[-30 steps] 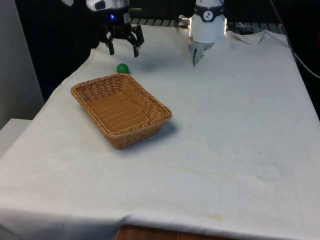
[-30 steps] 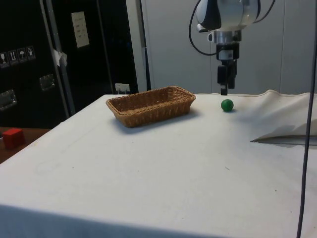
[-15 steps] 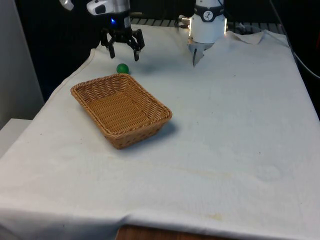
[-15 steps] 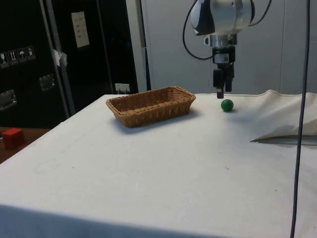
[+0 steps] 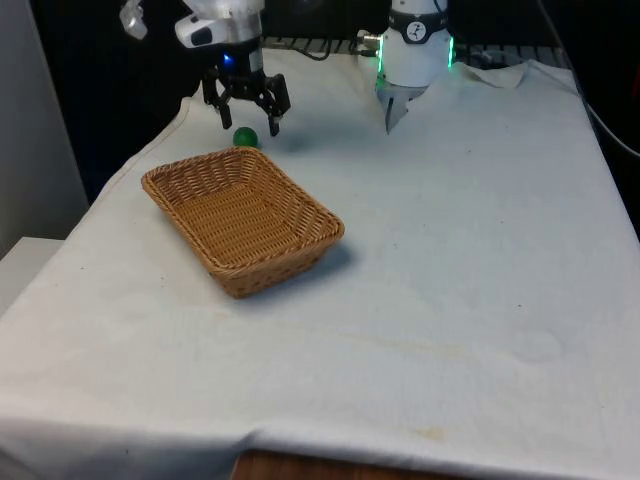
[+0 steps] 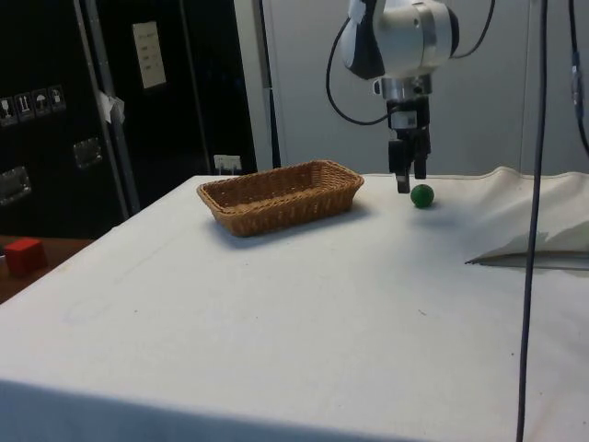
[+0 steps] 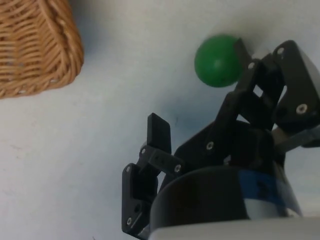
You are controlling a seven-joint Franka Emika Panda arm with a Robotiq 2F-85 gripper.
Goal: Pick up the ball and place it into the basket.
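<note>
The tool (image 5: pixel 246 116) hung low over the cloth-covered surface (image 5: pixel 470 250) with its fingers (image 7: pixel 159 131) spread apart, gripping nothing. The green ball (image 5: pixel 245 137) lay on the cloth just beside one fingertip, off the far corner of the wicker basket (image 5: pixel 241 217), which sat near it.

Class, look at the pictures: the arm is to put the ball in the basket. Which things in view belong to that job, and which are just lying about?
Belong to the job:
green ball on the cloth
wicker basket, nothing in it
gripper, fingers open, just above the ball

Just lying about:
red block off the table
white cloth
</note>
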